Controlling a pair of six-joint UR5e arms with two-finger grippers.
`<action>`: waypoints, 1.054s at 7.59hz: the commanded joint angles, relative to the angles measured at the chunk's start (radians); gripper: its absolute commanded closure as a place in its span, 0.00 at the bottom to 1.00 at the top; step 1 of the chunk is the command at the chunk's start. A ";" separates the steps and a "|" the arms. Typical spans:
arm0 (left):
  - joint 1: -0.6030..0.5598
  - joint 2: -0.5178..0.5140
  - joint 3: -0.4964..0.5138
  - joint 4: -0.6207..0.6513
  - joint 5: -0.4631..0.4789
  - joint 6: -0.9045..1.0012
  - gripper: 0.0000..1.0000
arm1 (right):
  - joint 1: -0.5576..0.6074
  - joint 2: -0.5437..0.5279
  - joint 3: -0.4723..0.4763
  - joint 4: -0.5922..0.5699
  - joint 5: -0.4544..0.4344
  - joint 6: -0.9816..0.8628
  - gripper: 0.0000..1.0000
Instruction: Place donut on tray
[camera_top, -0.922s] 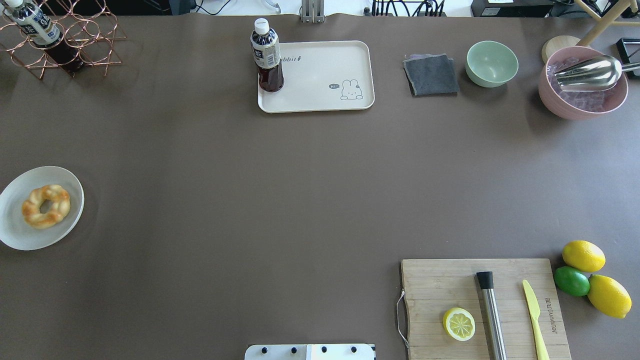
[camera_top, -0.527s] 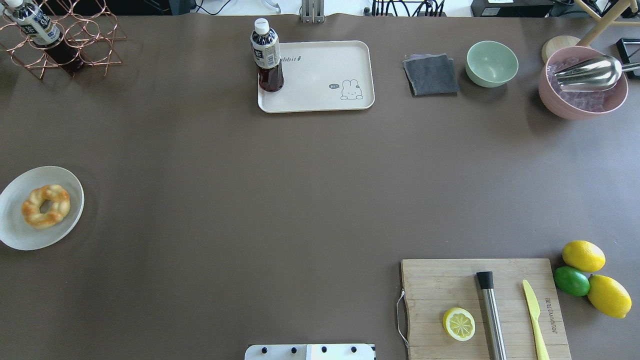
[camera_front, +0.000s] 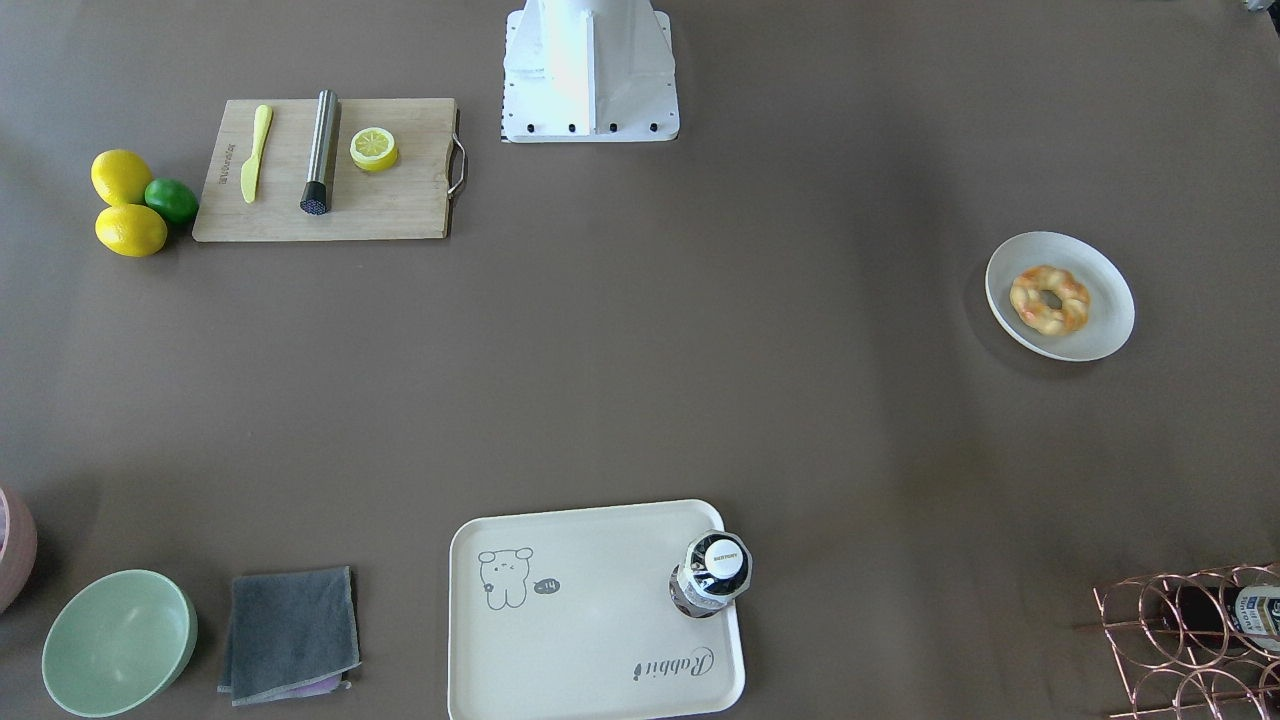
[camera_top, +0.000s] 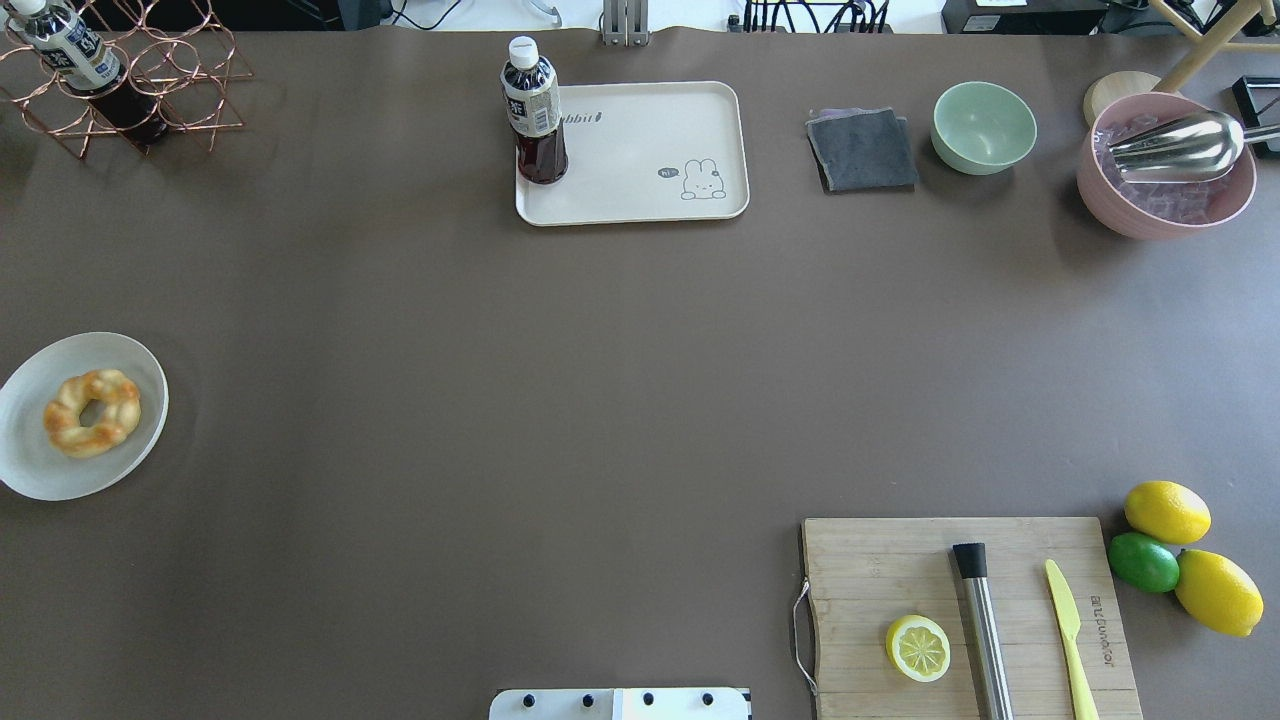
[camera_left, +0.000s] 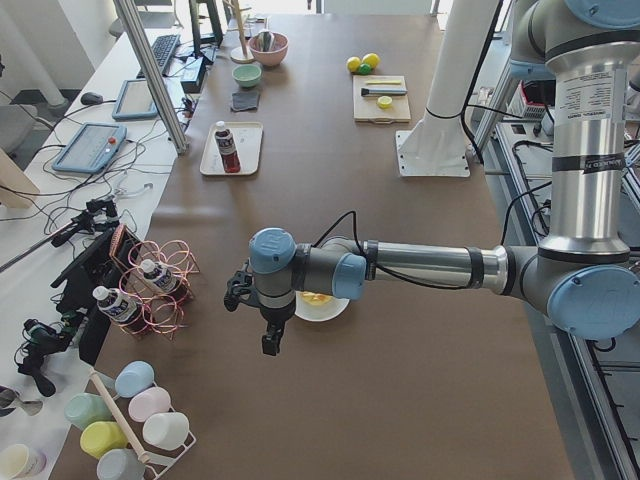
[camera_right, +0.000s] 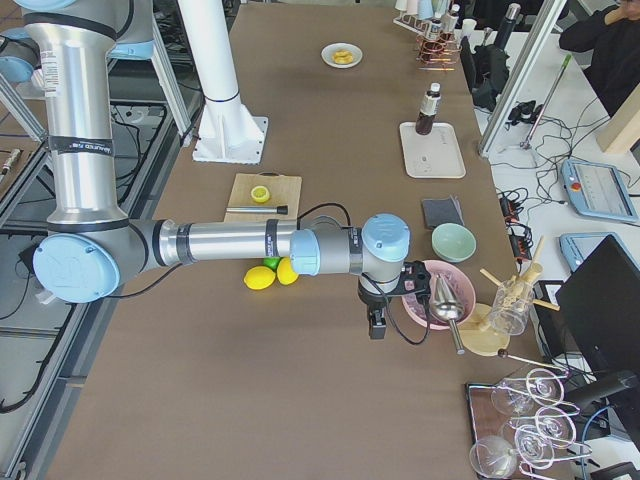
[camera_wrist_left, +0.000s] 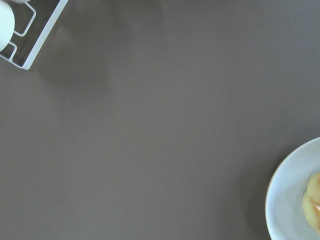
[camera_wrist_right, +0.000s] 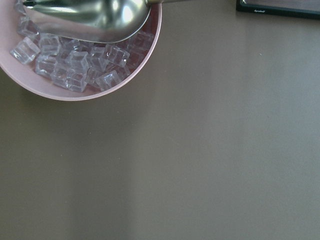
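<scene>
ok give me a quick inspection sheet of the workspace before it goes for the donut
surface: brown table, no spill seen.
job's things: donut on round plate, robot's left; tray at far edge, bottle standing on it.
clutter: cutting board with lemon slice, green bowl, ice bowl.
grippers: left gripper near round plate, right gripper by ice bowl; open or shut unclear.
cables: cable loop at each wrist.
surroundings: person at side desk.
</scene>
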 joint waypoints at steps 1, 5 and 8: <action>0.000 0.001 -0.002 0.000 0.001 0.001 0.02 | 0.000 0.007 -0.004 0.002 0.002 -0.001 0.00; 0.000 -0.001 -0.002 0.000 0.001 0.001 0.02 | -0.002 -0.002 -0.003 0.003 -0.003 -0.012 0.00; 0.006 0.001 -0.007 0.000 0.001 0.001 0.02 | -0.002 -0.002 -0.004 0.003 -0.002 -0.009 0.00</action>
